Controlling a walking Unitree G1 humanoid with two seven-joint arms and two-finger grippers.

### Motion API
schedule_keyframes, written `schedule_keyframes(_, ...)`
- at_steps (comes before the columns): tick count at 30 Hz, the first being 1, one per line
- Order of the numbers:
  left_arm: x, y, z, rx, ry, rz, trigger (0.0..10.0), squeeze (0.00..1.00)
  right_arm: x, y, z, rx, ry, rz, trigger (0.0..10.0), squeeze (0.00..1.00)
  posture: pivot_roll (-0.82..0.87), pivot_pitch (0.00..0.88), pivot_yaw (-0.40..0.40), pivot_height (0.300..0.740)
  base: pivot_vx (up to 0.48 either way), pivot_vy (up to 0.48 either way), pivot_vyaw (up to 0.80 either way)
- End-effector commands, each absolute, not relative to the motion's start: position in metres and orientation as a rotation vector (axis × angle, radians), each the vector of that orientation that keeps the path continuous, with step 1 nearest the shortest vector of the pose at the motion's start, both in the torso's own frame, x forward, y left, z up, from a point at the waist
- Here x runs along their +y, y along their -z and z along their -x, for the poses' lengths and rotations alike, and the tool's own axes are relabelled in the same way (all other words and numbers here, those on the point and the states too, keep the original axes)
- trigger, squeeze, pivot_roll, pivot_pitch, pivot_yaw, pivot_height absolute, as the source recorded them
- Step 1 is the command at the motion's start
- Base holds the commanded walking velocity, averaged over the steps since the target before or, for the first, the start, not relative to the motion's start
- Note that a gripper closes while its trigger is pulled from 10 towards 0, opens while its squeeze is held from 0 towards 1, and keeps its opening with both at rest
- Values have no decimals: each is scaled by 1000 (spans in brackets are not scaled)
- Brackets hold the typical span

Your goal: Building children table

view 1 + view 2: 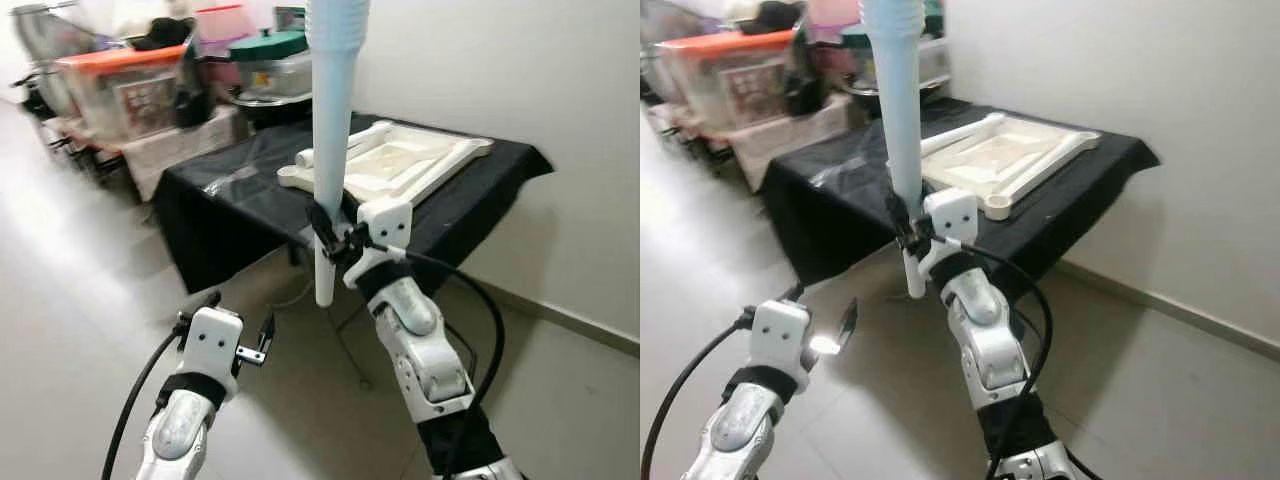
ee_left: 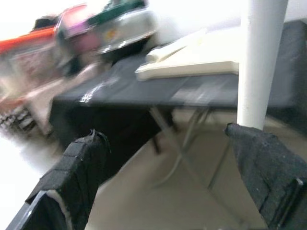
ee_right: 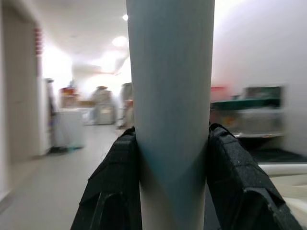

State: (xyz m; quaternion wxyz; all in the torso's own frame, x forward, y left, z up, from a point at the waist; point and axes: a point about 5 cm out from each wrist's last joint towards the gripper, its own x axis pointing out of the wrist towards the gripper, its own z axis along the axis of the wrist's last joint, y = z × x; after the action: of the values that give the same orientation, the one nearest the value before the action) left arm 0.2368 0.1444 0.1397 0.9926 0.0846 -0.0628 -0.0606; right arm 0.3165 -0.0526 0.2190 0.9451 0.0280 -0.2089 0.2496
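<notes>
My right gripper (image 1: 328,232) is shut on a pale blue table leg (image 1: 332,120) with a white lower end, held upright in front of me; its fingers (image 3: 115,177) clamp both sides of the leg. Beyond it, an upside-down white tabletop (image 1: 395,160) with white legs laid beside it lies on a black-draped table (image 1: 240,180). My left gripper (image 1: 240,325) hangs low at the left above the floor, open and empty, its fingertips (image 2: 81,167) spread wide apart.
Storage boxes with orange and green lids (image 1: 130,85) are piled against the wall at the back left. A white wall (image 1: 520,70) runs along the right. Pale floor (image 1: 80,300) stretches to the left and in front of the black table.
</notes>
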Motion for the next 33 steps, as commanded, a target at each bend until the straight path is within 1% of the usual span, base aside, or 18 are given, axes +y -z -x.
schedule_keyframes(1,145,-140,-238,-122,116,-172,10000,0,-49,-225,-315,-456,-528,-49,10000,0,-14,0,22,740,247,-409,800)
schedule_keyframes(18,147,-143,-239,-131,99,-154,10000,0,-49,-229,-313,-473,-539,-74,10000,0,-14,0,22,740,271,-394,800)
schedule_keyframes(19,147,-144,-241,-134,99,-155,10000,0,-49,-232,-314,-476,-533,-113,10000,0,-17,0,20,740,285,-382,800)
schedule_keyframes(23,147,-145,-242,-137,98,-156,10000,0,-50,-236,-315,-471,-521,-162,10000,0,-17,0,20,740,287,-381,800)
schedule_keyframes(24,147,-145,-242,-139,98,-158,10000,0,-54,-238,-320,-450,-490,-222,10000,0,-17,0,20,740,285,-382,0)
schedule_keyframes(33,145,-144,-241,-139,112,-180,10000,0,-59,-234,-322,-435,-470,-222,10000,0,-18,0,25,740,288,-380,0)
